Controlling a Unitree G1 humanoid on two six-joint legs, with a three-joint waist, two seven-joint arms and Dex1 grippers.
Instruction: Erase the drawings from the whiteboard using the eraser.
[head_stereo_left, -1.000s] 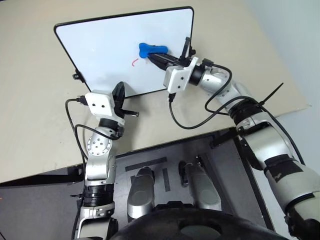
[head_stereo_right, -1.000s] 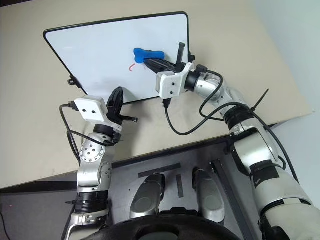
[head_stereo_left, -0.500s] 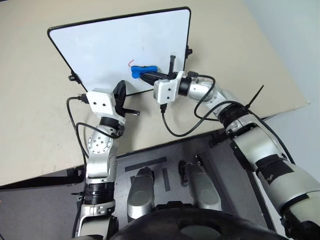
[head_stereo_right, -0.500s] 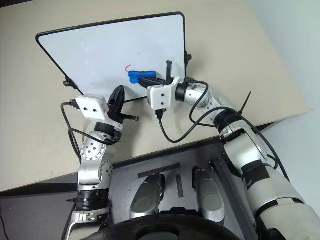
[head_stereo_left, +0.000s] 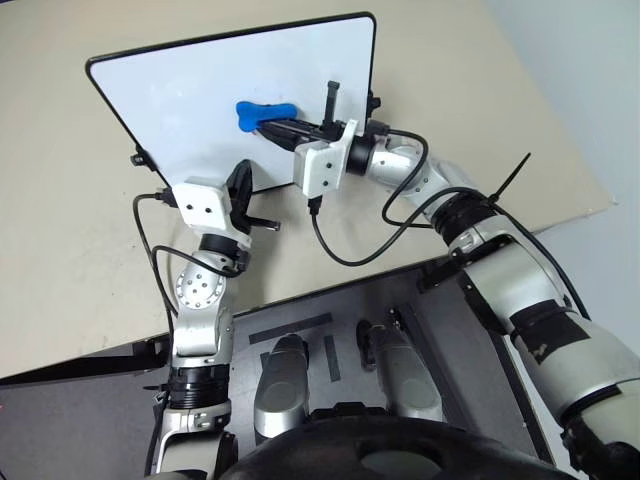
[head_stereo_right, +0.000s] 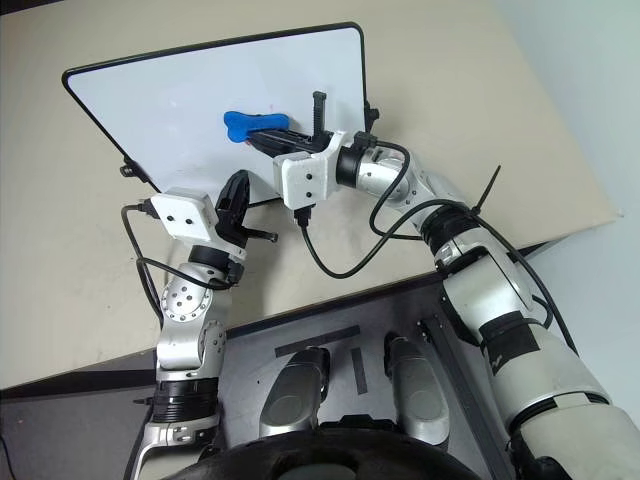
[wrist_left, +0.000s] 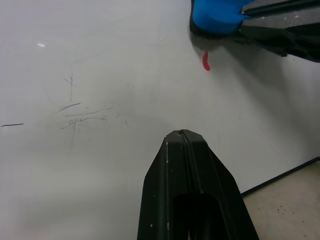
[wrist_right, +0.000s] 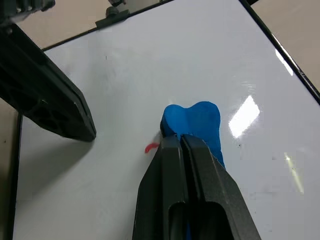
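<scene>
The right gripper (wrist_right: 181, 142) clamps the blue eraser (head_stereo_left: 253, 113) flat against the whiteboard (head_stereo_left: 170, 90), judged for wiping; a red bit of the drawings (wrist_right: 151, 148) peeks out just left of it. The left gripper (wrist_left: 182, 134), fingers together, rests at the board's near edge, perhaps steadying it

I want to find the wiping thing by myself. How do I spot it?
Look at the big whiteboard lying on the tan table. Near its middle, the right gripper is shut on the eraser. It is small, bright blue and bone-shaped, while the gripper's fingers beside it are black, and a bit of red drawing peeks out at its edge.
</scene>
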